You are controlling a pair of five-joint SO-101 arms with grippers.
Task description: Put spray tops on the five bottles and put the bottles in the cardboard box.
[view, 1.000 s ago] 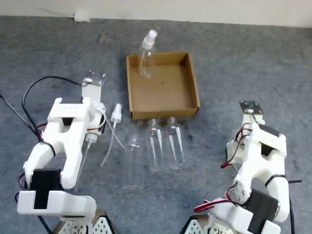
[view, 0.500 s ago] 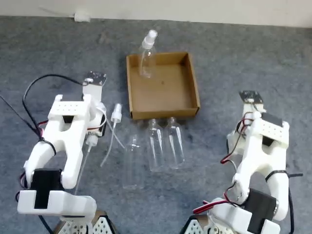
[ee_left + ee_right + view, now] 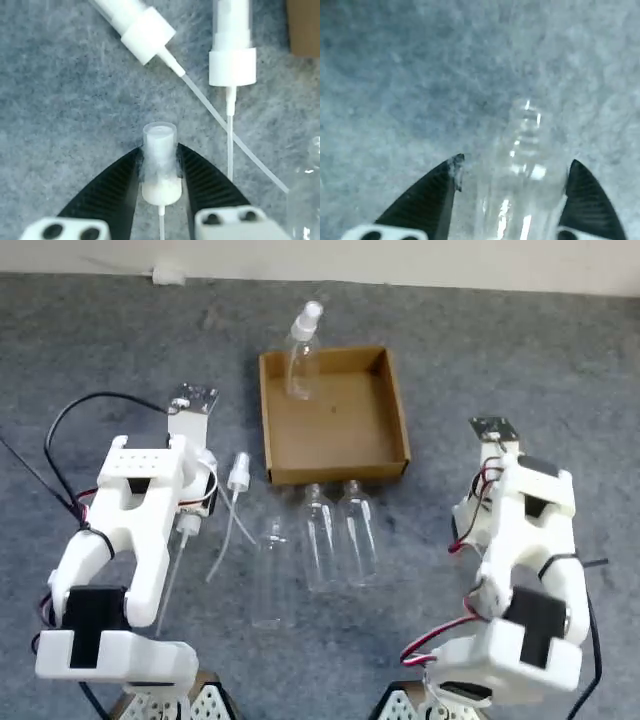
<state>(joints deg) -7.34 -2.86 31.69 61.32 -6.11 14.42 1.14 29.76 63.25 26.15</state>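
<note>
Toward the far edge of the grey desk (image 3: 520, 360) the cardboard box (image 3: 336, 472) is set. One capped bottle (image 3: 300, 365) is leaned in its far left corner; three uncapped bottles (image 3: 319, 535) are laid just beside its near wall. The right jaws are spread wide, a clear bottle (image 3: 522, 165) seen between them. A spray top (image 3: 159, 167) is clamped by the left jaws.

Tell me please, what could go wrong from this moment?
1. The spray top sits in the left jaws by its slim round cap only; it may twist or slip when lifted.
2. The clear bottle between the open right jaws is round and smooth; it may roll away as they shut.
</note>
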